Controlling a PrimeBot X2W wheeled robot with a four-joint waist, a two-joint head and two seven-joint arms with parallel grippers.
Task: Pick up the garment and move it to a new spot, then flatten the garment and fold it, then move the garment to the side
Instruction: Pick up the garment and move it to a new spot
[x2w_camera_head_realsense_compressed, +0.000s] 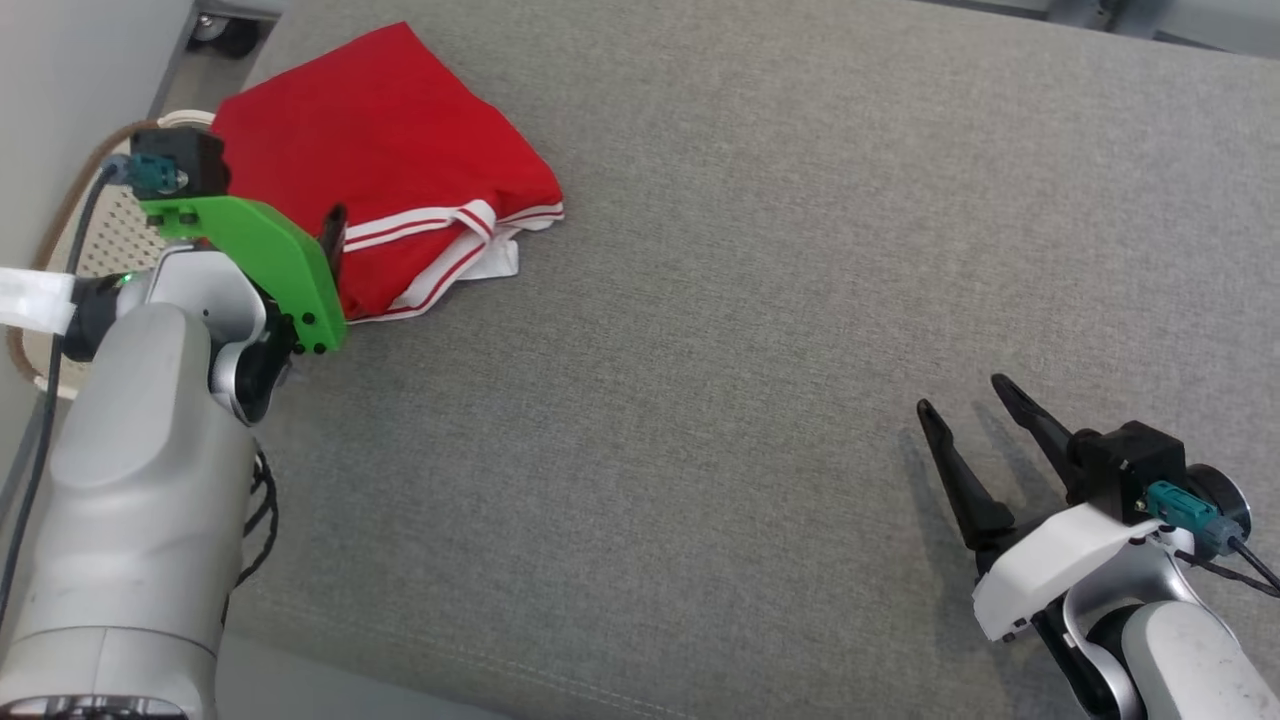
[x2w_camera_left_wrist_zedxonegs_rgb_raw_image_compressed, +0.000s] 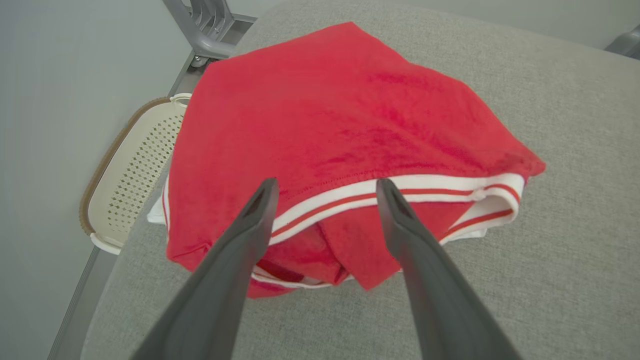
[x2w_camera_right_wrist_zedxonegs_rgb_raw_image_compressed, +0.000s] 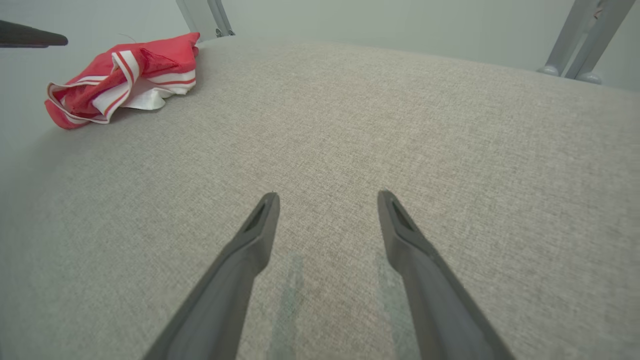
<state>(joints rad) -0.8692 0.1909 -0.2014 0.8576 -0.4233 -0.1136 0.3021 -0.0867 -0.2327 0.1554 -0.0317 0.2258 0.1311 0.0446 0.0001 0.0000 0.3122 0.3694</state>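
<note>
The garment (x2w_camera_head_realsense_compressed: 380, 150) is red with white striped trim and lies folded in a bundle at the far left of the grey padded surface (x2w_camera_head_realsense_compressed: 750, 300). My left gripper (x2w_camera_head_realsense_compressed: 332, 228) hovers over its near edge, mostly hidden behind its green mount. In the left wrist view that gripper (x2w_camera_left_wrist_zedxonegs_rgb_raw_image_compressed: 327, 184) is open, its tips just above the striped hem of the garment (x2w_camera_left_wrist_zedxonegs_rgb_raw_image_compressed: 325, 115), holding nothing. My right gripper (x2w_camera_head_realsense_compressed: 962, 395) is open low over bare fabric at the lower right, far from the garment (x2w_camera_right_wrist_zedxonegs_rgb_raw_image_compressed: 125, 75). Its fingers (x2w_camera_right_wrist_zedxonegs_rgb_raw_image_compressed: 327, 195) stand apart and empty.
A white perforated basket (x2w_camera_head_realsense_compressed: 100, 240) with a brown rim sits off the surface's left edge, beside the garment, also in the left wrist view (x2w_camera_left_wrist_zedxonegs_rgb_raw_image_compressed: 135, 165). Metal frame legs (x2w_camera_right_wrist_zedxonegs_rgb_raw_image_compressed: 575, 40) stand beyond the far edge. A dark fingertip (x2w_camera_right_wrist_zedxonegs_rgb_raw_image_compressed: 30, 37) of the other arm shows at top left.
</note>
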